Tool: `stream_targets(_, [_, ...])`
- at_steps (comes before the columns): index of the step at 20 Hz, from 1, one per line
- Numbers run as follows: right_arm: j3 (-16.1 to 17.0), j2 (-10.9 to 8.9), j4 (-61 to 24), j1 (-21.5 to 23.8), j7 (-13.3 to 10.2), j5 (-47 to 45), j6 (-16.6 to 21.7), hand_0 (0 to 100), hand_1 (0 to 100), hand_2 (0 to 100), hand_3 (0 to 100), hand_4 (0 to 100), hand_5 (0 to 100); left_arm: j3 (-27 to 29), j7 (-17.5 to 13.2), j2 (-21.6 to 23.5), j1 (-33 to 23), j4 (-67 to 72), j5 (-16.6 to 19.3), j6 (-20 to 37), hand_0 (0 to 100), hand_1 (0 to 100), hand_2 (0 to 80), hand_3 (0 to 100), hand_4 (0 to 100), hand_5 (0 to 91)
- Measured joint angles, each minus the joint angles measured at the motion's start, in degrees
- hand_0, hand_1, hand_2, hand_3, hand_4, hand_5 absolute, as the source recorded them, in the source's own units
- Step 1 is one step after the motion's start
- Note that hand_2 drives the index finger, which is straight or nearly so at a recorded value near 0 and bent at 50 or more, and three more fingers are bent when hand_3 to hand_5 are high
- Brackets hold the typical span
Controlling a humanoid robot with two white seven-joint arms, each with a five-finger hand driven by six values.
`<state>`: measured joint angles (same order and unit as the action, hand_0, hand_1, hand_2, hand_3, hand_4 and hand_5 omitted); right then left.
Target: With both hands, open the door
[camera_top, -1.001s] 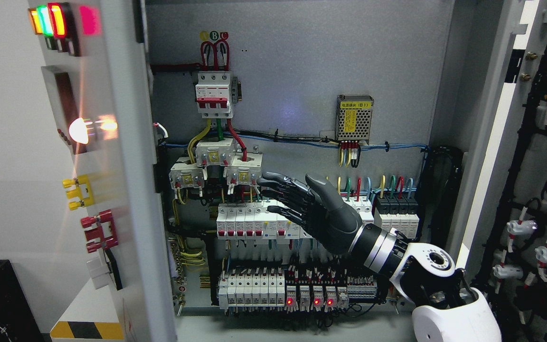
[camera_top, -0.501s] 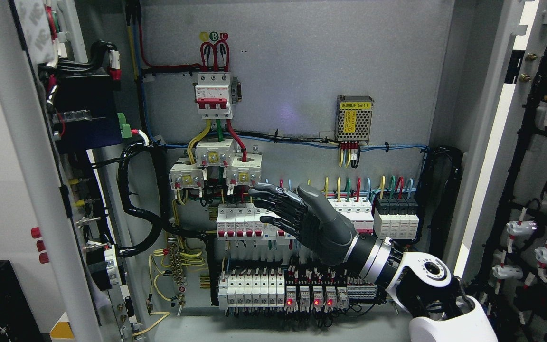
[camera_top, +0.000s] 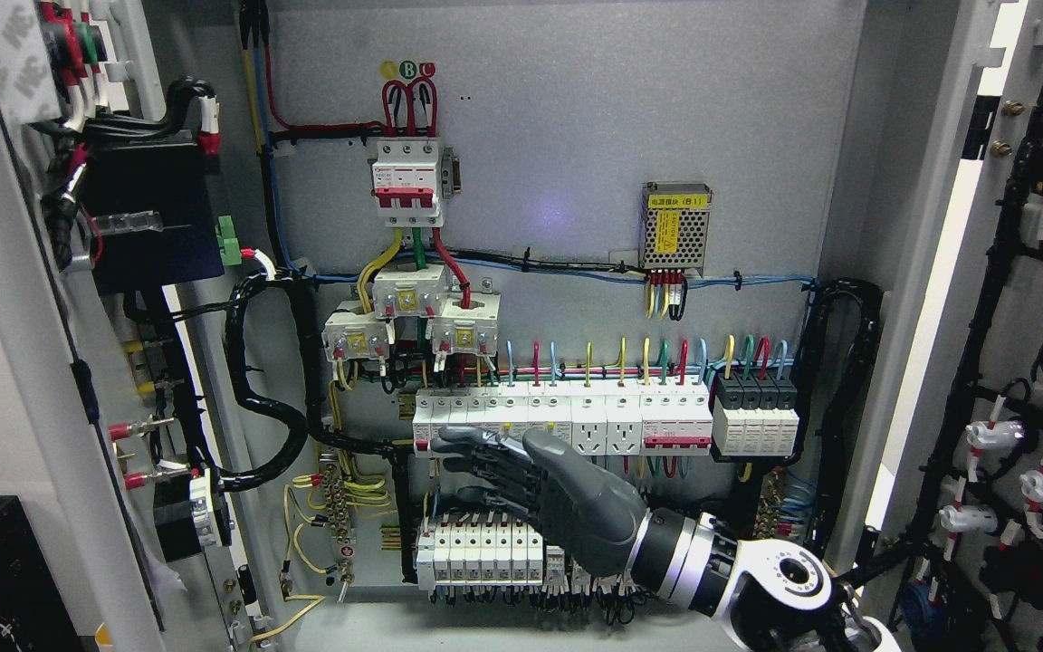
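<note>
Doors of the electrical cabinet stand swung wide: the left door point(camera_top: 5, 362) fills the left edge of the frame, the right door point(camera_top: 1010, 299) the right edge. At lower centre we see our right hand point(camera_top: 531, 489), its dark fingers point(camera_top: 472, 444) loosely extended and holding nothing, hovering before the rows of white circuit breakers point(camera_top: 485, 417). Its arm enters from the lower right corner. Above, a three-pole main breaker point(camera_top: 408, 181) and a mesh-cased power supply point(camera_top: 676, 226) sit on the grey backplate point(camera_top: 558, 136).
</note>
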<state>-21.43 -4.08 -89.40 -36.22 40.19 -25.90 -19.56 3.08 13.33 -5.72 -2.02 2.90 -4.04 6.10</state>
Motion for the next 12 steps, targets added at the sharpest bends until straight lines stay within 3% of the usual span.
stream_targets(12, [-9.2,0.48,-1.9,4.7,0.0,0.0,0.4,19,0,0,0,0,0,0.0,0.0,0.0,1.3,0.0,0.0,0.0,0,0,0.0,0,0,0.0])
